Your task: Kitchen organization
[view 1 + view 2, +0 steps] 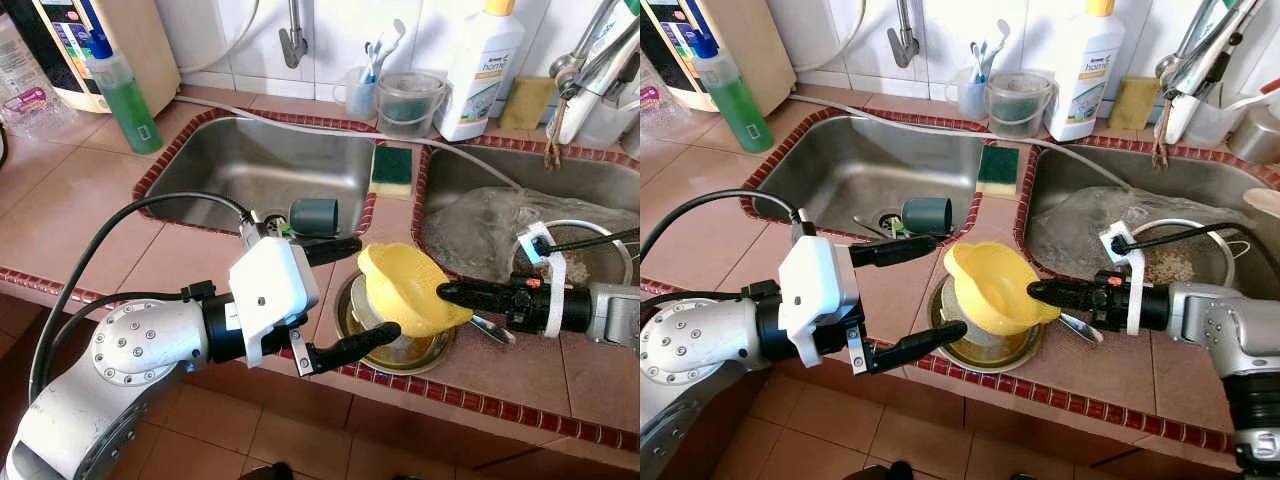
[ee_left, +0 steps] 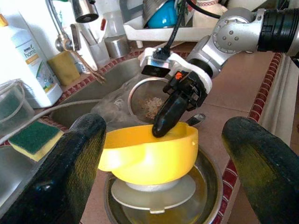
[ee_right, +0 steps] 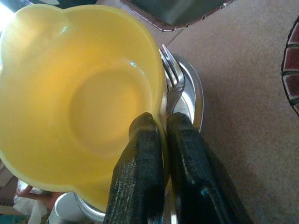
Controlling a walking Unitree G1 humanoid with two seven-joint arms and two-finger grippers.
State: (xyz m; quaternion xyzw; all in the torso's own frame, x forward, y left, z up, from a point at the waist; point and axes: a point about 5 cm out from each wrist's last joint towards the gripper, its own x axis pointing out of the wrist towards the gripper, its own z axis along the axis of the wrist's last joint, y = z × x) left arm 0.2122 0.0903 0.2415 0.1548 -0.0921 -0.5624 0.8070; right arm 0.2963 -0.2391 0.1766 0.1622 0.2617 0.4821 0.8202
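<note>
Right wrist view shows the right gripper (image 3: pixel 156 133) pinched on the rim of the yellow bowl (image 3: pixel 79 98), one finger inside and one outside, a fork (image 3: pixel 172 77) just beside it. The bowl sits tilted over a steel bowl (image 1: pixel 440 352) near the counter's front edge, between the sinks. The left gripper (image 1: pixel 348 297) stands open on its left side. The bowl looks like light, stiff, smooth plastic, so the rim is the sensible hold. The white bottle (image 1: pixel 480 70) reads "home".

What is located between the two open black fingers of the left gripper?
In the left wrist view, the yellow plastic bowl sits between them, above the round steel dish; the right gripper pinches its far rim.
</note>
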